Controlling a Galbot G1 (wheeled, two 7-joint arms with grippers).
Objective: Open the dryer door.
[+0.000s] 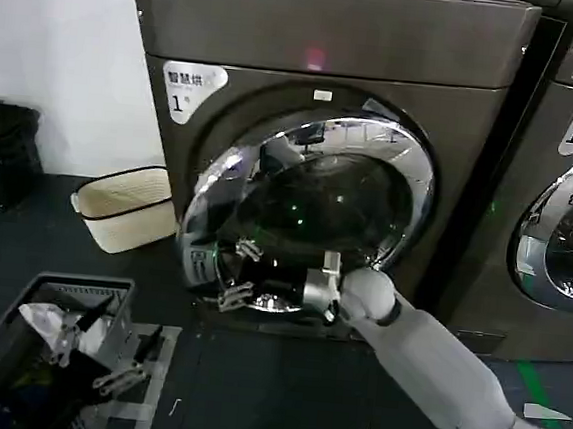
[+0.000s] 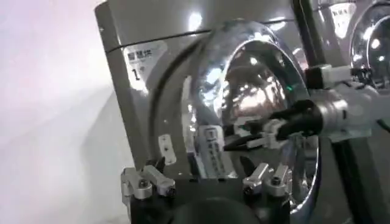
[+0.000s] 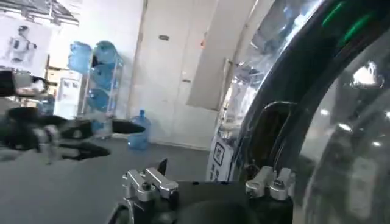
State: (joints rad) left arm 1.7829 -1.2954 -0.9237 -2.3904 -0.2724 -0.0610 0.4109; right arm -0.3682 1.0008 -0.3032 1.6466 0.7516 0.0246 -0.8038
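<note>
Already our right tool [image 1: 233,272], fingers spread wide, reaches the ajar chrome-ringed, dark-glass round dryer door [image 1: 307,211] to swing it open off the bronze-grey dryer [image 1: 332,38].

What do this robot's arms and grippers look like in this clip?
The right arm is a thick tube in a light grey covering, ending in a rounded grey wrist. The right gripper has a silver metal body with black parts at the front. The left gripper is black with silver metal brackets and screws.
</note>
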